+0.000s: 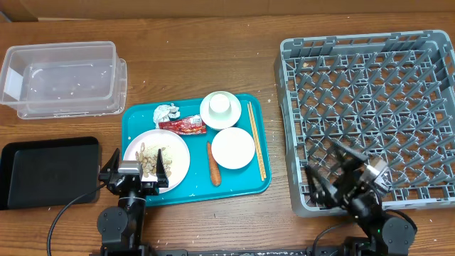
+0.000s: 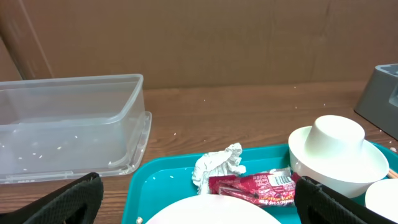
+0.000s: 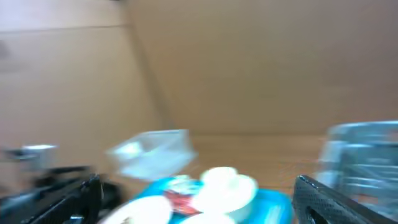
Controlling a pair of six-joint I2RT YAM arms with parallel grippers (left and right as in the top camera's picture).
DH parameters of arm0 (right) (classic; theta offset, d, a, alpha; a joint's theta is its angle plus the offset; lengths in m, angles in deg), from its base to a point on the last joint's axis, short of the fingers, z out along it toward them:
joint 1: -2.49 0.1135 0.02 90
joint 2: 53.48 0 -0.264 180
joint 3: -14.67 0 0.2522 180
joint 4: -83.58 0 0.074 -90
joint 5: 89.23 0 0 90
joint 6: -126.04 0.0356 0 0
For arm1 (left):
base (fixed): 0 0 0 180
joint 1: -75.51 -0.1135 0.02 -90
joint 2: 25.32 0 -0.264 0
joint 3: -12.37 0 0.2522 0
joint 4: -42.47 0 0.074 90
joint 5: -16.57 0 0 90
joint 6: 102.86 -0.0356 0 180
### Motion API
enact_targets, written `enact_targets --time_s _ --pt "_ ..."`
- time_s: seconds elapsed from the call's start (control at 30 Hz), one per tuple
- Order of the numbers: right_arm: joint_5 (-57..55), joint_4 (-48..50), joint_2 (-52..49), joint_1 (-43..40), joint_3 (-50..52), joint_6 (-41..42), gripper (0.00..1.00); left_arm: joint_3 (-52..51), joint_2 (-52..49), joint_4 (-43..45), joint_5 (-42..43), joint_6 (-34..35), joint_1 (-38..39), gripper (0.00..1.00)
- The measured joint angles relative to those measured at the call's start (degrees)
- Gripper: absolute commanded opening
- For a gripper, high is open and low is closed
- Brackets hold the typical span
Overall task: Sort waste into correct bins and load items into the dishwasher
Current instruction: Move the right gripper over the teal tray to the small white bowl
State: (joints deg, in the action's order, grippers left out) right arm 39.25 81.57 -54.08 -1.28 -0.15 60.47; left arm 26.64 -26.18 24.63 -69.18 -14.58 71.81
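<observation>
waste: the crumpled tissue, red wrapper, carrot and rice scraps all lie on the teal tray, the scraps on the round plate; none is in a bin yet.
bins: the clear tub and black tray sit at the left of the worktop, probably to fall within the left arm's reach.
dishes: the small cup rests upside down in one bowl; the second bowl lies just beside it; the chopsticks run along the tray's right edge.
dishwasher: the grey dish rack stands right of the tray and holds no dishes.
left jaws: spread wide, gripping nothing, at the plate's near edge; judged well placed to begin on the waste.
right jaws: spread wide and empty, above the rack's near left corner; the wrist view is blurred.
</observation>
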Motion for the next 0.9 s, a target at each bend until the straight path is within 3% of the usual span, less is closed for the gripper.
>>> enact_targets --time_s 0.23,0.43,0.63,0.9 --pt "10.62 13.22 -0.02 0.00 0.00 19.58 1.00 0.00 0.00 0.00 0.00 -0.02 -0.02 1.00" --pt "12.50 9.79 -0.76 0.00 -3.89 27.67 1.00 0.00 0.00 0.00 0.00 -0.02 -0.02 1.00" --pt "14.73 -10.32 -10.12 -0.26 -20.83 21.88 1.00 0.00 0.00 0.02 0.00 -0.02 -0.02 1.00" --pt "14.78 -45.77 -34.82 1.20 -48.43 4.15 1.00 0.00 0.00 -0.02 0.00 -0.02 0.00 1.00"
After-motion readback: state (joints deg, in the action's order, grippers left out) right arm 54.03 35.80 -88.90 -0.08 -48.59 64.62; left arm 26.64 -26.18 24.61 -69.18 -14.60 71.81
